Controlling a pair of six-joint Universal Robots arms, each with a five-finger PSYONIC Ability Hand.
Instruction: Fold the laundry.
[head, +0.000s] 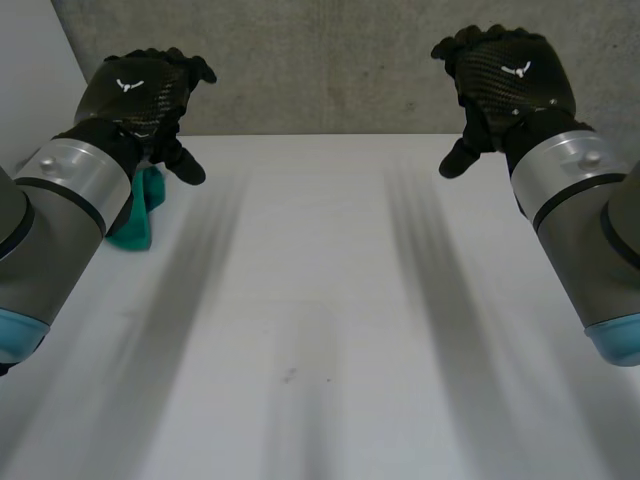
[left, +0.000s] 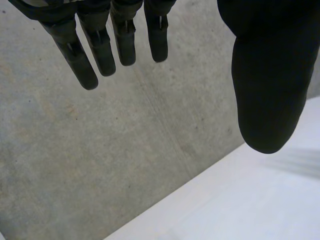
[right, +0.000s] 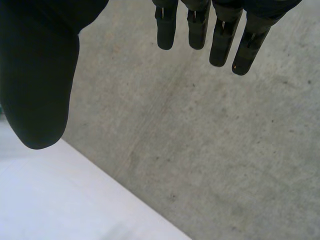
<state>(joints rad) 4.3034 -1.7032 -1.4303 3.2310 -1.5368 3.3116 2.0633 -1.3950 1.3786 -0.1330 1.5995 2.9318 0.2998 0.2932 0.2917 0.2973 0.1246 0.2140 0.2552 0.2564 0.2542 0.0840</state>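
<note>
White table (head: 320, 330), bare across its near and middle part; two grey arms with light-blue caps reach in over it, the left arm (head: 60, 200) at one side, the right arm (head: 580, 210) at the other, well apart.

Teal cloth (head: 135, 225), bunched, lying on the table at the left side; partly hidden behind the left arm's wrist; it sits just below and beyond the left hand's thumb; well apart from the right hand.

Left hand (head: 140, 90), black, raised above the table short of the cloth; in its wrist view the fingers (left: 80, 55) hang straight and spread, the thumb held wide of them, nothing between; it grips nothing, the cloth included.

Right hand (head: 510, 75), black, raised at a like height on the far right; in its wrist view the fingers (right: 220, 35) are straight and parted, the thumb apart from them; it holds nothing.

Grey concrete wall (head: 330, 60), rough, standing at the table's far edge behind both hands; both wrist views show it past the fingertips, with the table's edge below.
</note>
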